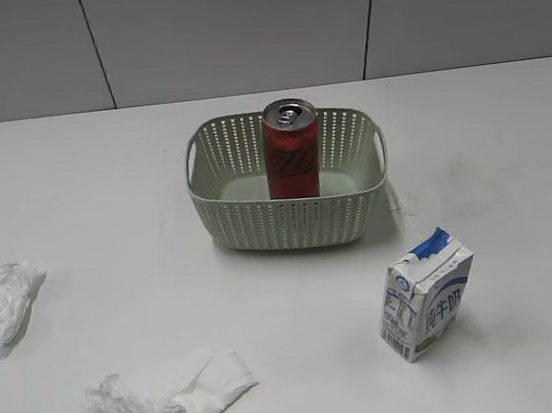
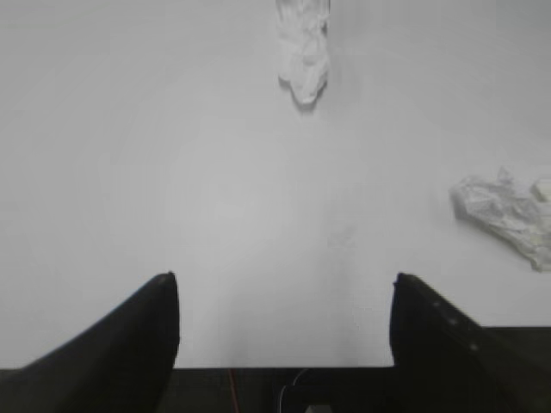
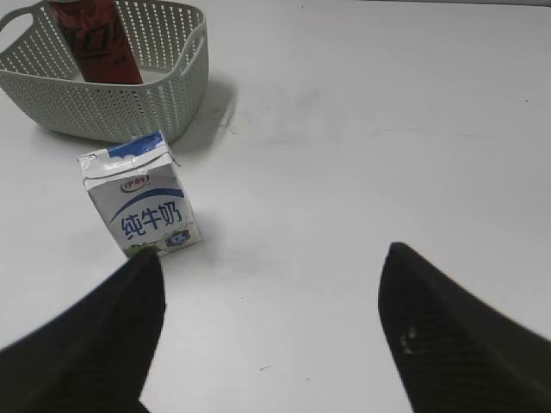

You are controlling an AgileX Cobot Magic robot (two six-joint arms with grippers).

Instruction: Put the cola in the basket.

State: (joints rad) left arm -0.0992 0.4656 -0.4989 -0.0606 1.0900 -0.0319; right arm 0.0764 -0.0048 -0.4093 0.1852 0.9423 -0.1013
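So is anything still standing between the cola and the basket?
No. The cola already stands upright inside the basket. The milk carton sits on the table outside it, and both pincers, left and right, are open and empty.

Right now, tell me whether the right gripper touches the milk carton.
Apart. The right wrist view shows the open right gripper empty, bare table separating it from the milk carton.

A white table [image 1: 509, 137] fills most of the view, matte and faintly scuffed; behind the table's far edge stands a grey panelled wall [image 1: 234, 30], split by dark vertical seams; light is even and soft.
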